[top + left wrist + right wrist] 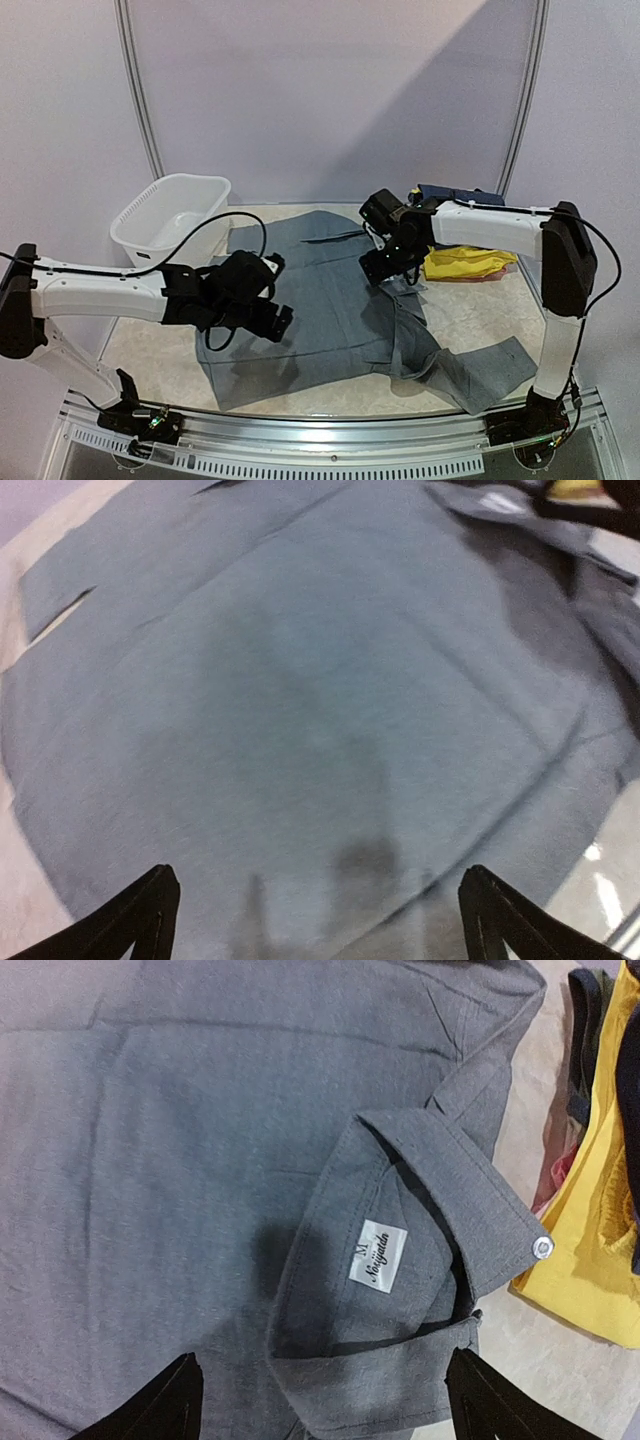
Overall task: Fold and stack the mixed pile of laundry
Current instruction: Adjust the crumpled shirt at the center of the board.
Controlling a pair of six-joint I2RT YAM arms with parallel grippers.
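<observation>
A large grey collared garment (330,300) lies spread flat across the middle of the table, one part trailing toward the front right. My left gripper (272,316) hovers over its left half, jaws wide open with only flat grey cloth (300,680) between the fingertips (150,910). My right gripper (385,268) hangs open over the garment's collar (440,1200), which shows a white size label (378,1256) and a button (543,1247). Nothing is held. Yellow clothing (465,263) and a navy piece (455,195) lie at the right rear, under the right arm.
A white plastic basin (170,215) stands at the back left of the table. In the right wrist view the yellow cloth (600,1240) lies just right of the collar, with a reddish bit (555,1175) beside it. The table's rounded front edge (330,410) runs close below the garment.
</observation>
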